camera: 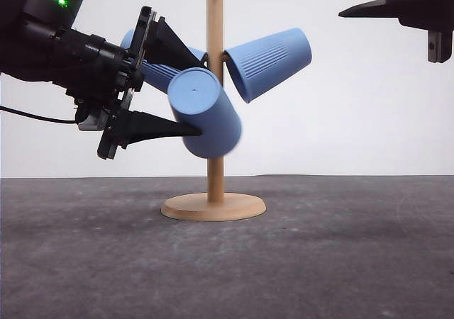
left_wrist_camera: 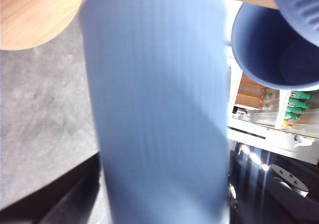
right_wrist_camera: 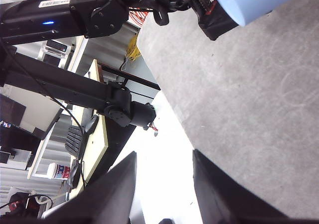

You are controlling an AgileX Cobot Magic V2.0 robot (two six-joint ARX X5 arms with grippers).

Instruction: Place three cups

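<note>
Three light-blue ribbed cups hang around the wooden stand's post (camera: pixel 215 85). One cup (camera: pixel 269 60) tilts off to the right, and a second cup (camera: pixel 159 71) sits on the left behind my left gripper. The third cup (camera: pixel 206 113) is in front, slightly blurred, mouth toward the post. My left gripper (camera: pixel 201 92) is open with this cup between its fingers; the lower finger (camera: pixel 163 127) touches its side. The left wrist view shows it large and blurred (left_wrist_camera: pixel 154 109). High on the right my right gripper (camera: pixel 355 10) is open and holds nothing (right_wrist_camera: pixel 164 154).
The stand's round wooden base (camera: pixel 213 207) rests on the dark grey table (camera: pixel 340 262). In the left wrist view the other two cups (left_wrist_camera: pixel 269 45) sit close by the post. A white wall stands behind.
</note>
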